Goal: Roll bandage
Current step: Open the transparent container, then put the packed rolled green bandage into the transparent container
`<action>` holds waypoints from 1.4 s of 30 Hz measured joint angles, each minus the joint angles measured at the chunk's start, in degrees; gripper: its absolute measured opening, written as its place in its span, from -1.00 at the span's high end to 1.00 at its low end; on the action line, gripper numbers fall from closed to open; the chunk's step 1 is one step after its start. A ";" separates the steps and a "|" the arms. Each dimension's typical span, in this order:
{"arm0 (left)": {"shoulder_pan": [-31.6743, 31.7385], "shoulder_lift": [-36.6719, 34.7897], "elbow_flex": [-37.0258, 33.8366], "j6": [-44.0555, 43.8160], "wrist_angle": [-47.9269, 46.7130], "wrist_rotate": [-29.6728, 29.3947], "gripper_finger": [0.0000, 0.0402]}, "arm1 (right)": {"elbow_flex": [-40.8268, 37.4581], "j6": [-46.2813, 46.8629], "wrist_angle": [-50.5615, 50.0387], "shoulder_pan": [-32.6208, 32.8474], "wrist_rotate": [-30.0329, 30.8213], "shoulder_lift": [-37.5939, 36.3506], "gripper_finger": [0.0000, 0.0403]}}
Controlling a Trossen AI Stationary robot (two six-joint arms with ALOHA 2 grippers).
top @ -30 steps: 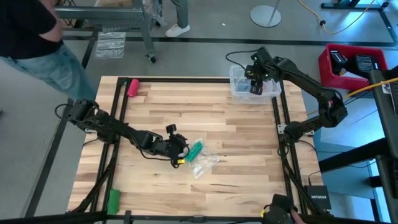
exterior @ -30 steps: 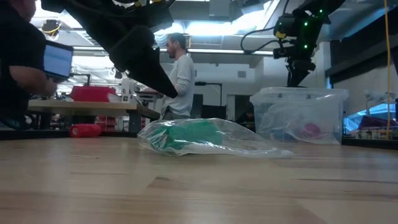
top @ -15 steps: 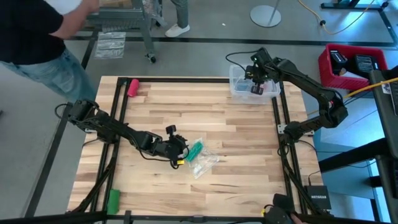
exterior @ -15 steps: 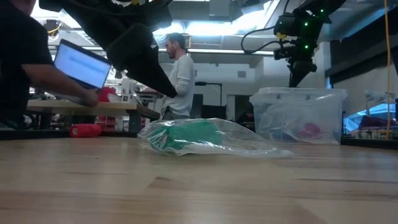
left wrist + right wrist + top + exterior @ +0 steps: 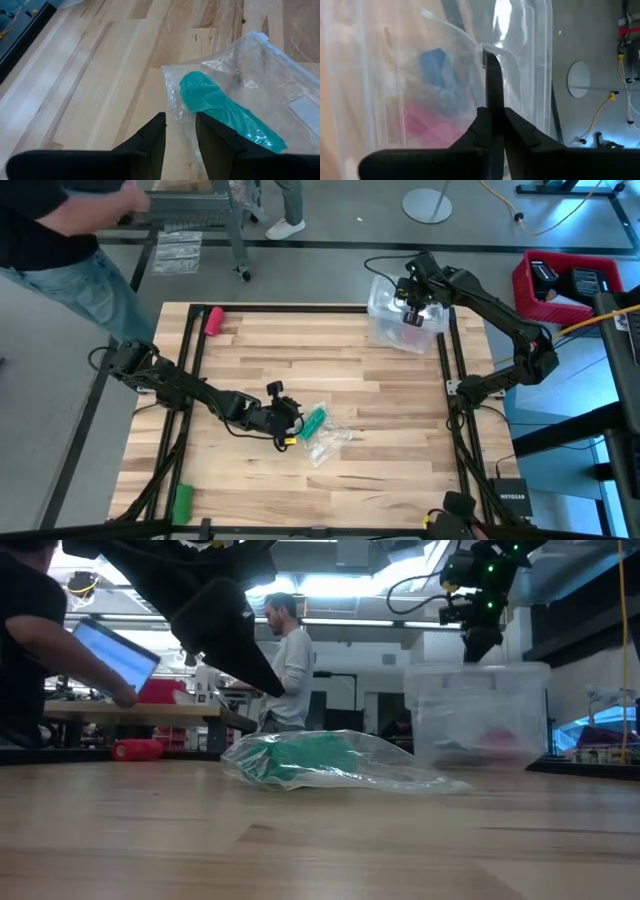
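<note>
Your right pincer (image 5: 412, 305) clamps wall of clear plastic bin (image 5: 392, 330); left pincer (image 5: 179, 131) parted just short of bagged teal-green cloth bandage (image 5: 220, 107). Unbagging pending; next, grip bag.

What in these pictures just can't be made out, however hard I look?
- Items in the clear bin: right wrist view shows only pink and blue blurs through its wall.
- Green roll: too small in high view to detail.
</note>
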 joint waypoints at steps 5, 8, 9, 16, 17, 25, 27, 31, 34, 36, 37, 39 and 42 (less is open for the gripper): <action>0.00 0.00 0.00 0.00 -0.02 0.00 0.50 | 3.29 1.59 -4.33 -0.03 -1.24 -0.04 0.87; 0.01 0.00 0.00 0.00 0.00 0.00 0.50 | 3.93 2.13 -5.74 -0.02 -2.25 -0.06 0.87; 0.02 0.00 0.00 0.00 -0.01 0.00 0.50 | 3.93 2.47 -6.02 -0.02 -2.43 -0.06 0.87; 0.00 0.00 0.00 0.00 -0.02 0.00 0.50 | 3.93 2.87 -5.63 2.57 -1.72 -0.45 0.87; 0.00 0.00 0.00 0.00 0.00 0.00 0.50 | 4.01 2.87 -5.68 3.35 -1.58 -0.59 0.87; -0.71 -3.06 0.00 2.24 -1.21 -0.08 0.50 | 11.31 6.38 -6.63 12.00 -1.77 -1.29 0.87; -1.17 -5.80 0.02 2.77 -2.23 -0.16 0.50 | 13.43 8.21 -6.96 14.90 -2.82 -1.29 0.88; -2.47 -12.66 0.02 3.02 -6.83 -1.03 0.50 | 15.08 11.66 -4.85 21.38 -5.02 -1.29 0.94; -3.60 -18.71 0.02 3.72 -10.59 -1.97 0.50 | 15.08 14.33 -1.30 25.88 -6.98 -0.14 1.00; -4.21 -22.69 0.02 2.65 -12.85 -1.99 0.50 | 15.08 15.89 0.74 28.85 -7.58 1.55 0.98; -4.44 -24.53 0.02 2.10 -13.67 -1.99 0.50 | 15.08 16.35 1.82 30.29 -7.53 2.63 0.97; -4.89 -27.74 0.02 1.19 -14.80 -2.03 0.50 | 15.06 16.53 2.77 32.65 -7.35 4.58 0.95; -5.47 -30.90 0.02 1.03 -15.66 -2.12 0.50 | 15.04 16.86 4.99 35.74 -8.18 7.27 0.96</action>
